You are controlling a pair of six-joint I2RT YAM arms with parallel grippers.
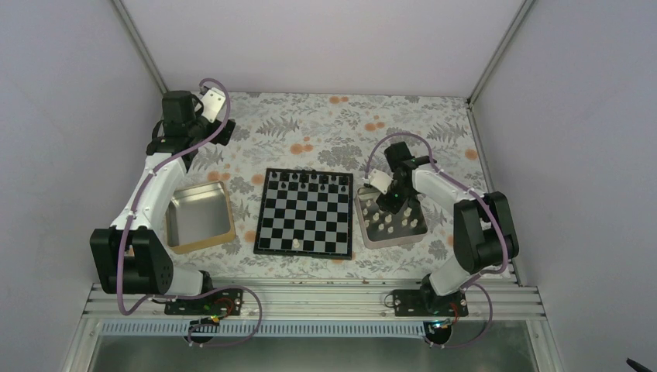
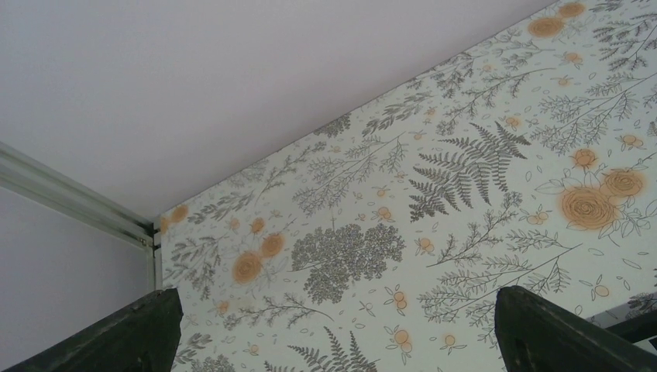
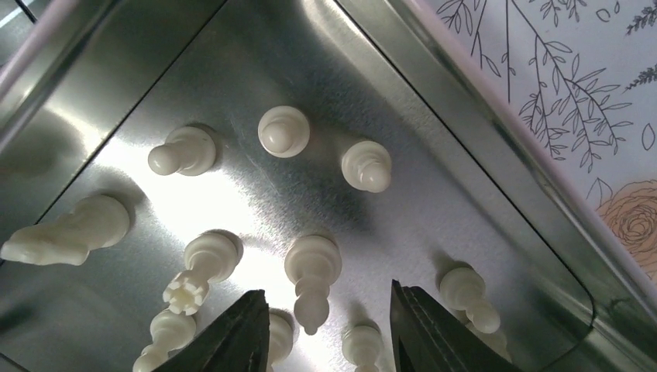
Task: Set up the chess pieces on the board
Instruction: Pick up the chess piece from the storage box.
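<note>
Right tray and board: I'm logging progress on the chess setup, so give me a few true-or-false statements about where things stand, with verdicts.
1. The right tool is open above white pieces standing in the right tray. True.
2. The left tool grips a piece. False: it is open with nothing between its fingers, over the tablecloth.
3. One white piece stands on the near row of the board. True.
4. The black pieces line the board's near row. False: they stand along its far row.
</note>
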